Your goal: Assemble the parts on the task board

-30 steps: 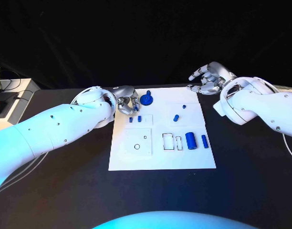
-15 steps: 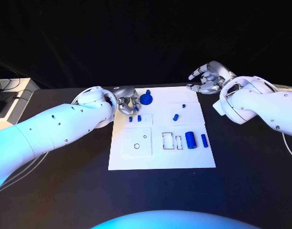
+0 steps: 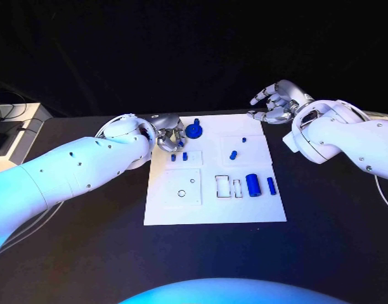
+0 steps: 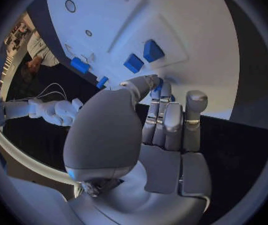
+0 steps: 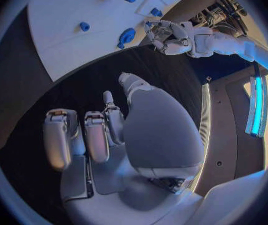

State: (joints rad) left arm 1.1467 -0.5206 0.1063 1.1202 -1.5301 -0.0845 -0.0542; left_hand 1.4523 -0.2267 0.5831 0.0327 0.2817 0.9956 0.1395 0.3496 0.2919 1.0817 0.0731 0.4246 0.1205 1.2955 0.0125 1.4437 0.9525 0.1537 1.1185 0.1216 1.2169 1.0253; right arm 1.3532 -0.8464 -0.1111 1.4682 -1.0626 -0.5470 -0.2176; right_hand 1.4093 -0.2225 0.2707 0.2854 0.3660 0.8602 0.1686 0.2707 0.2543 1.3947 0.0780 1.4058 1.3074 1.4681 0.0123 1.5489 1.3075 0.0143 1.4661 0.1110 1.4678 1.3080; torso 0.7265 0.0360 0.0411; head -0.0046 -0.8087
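The black table (image 3: 84, 253) carries the white board (image 3: 214, 209), which lies in the middle of it. The left robot hand (image 3: 168, 136) is at the board's far left corner, with its fingers curled in beside a round blue part (image 3: 194, 131). The left wrist view shows a bit of blue at its fingertips (image 4: 156, 87), so it looks like it is pinching a small blue piece, but I cannot tell for sure. The right robot hand (image 3: 279, 101) hangs over the table just past the board's far right corner, fingers curled in and holding nothing. I think the step now is to handle that small blue piece. A fat blue peg (image 3: 252, 185) and a thin one (image 3: 272, 185) lie near the board's right edge, and two little blue blocks (image 3: 179, 156) sit right beside the left robot hand. Those blocks are close, so the fingers could bump them.
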